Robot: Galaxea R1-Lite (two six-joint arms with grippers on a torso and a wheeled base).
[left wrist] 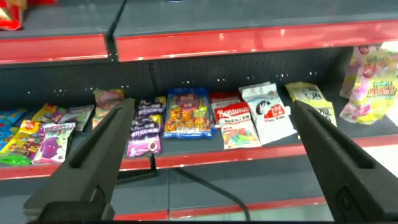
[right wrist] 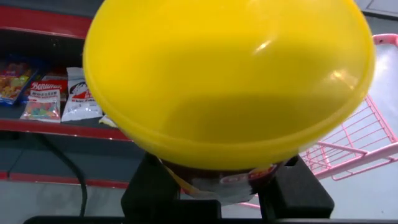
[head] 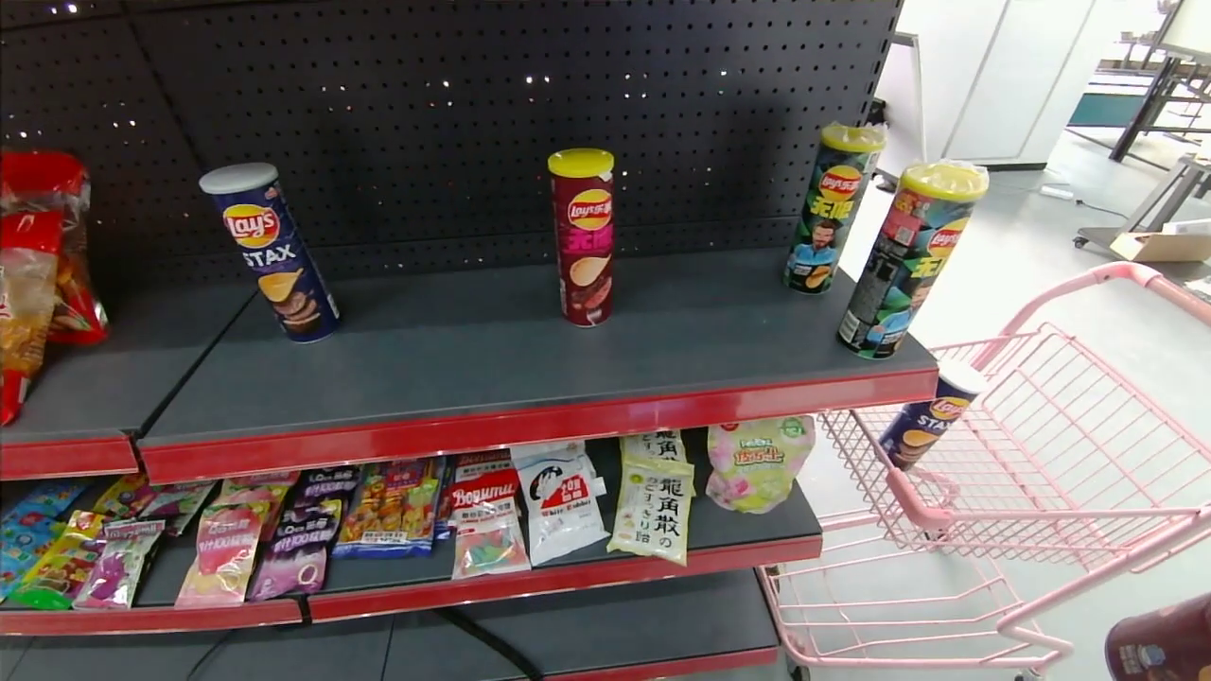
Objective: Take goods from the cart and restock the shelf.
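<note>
My right gripper (right wrist: 227, 190) is shut on a dark red chips can whose yellow lid (right wrist: 230, 74) faces the wrist camera. The same can (head: 1159, 645) shows at the lower right of the head view, beside the pink cart (head: 1041, 515). A blue chips can (head: 927, 416) leans inside the cart. On the upper shelf (head: 530, 378) stand a blue can (head: 272, 253), a dark red can (head: 583, 236) and two dark green cans (head: 833, 208) (head: 910, 260) at the right end. My left gripper (left wrist: 211, 102) is open and holds nothing, facing the lower shelf of snack bags (left wrist: 186, 115).
Red snack bags (head: 38, 255) sit at the far left of the upper shelf. Wide gaps lie between the standing cans. The lower shelf (head: 568, 577) carries a row of several flat snack bags. The cart stands just right of the shelf end, on open floor.
</note>
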